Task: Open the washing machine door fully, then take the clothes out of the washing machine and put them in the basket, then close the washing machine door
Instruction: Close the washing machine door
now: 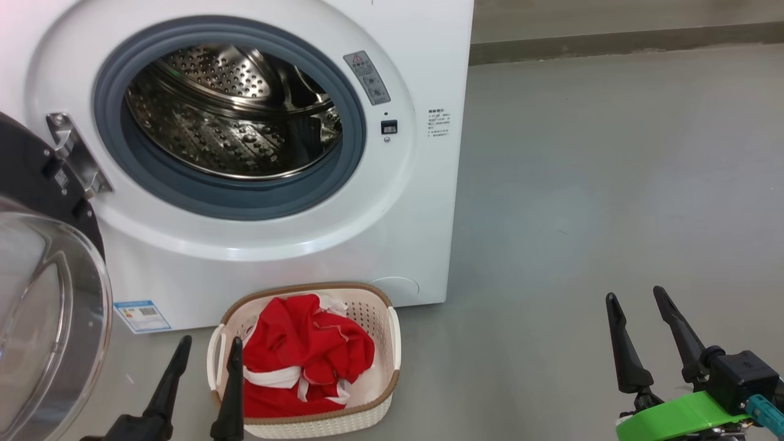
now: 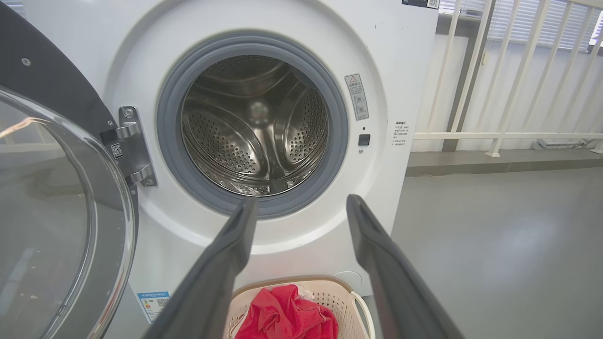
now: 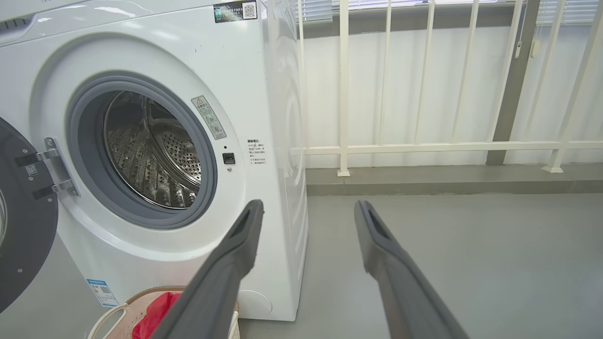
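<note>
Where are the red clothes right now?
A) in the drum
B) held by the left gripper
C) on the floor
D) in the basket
D: the clothes lie heaped in the basket on the floor in front of the washing machine; the drum shows bare steel.

The door (image 1: 37,294) hangs open left of the washer (image 1: 398,202), steel drum (image 1: 233,122) showing. Red clothes (image 1: 300,355) lie in the basket (image 1: 380,404) before it. Left gripper (image 1: 211,339) by the basket, right gripper (image 1: 634,292) well apart, both spread.

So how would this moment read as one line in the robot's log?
door open | drum empty | clothes in basket | left pincer open, empty | right pincer open, empty | next: close door
</note>
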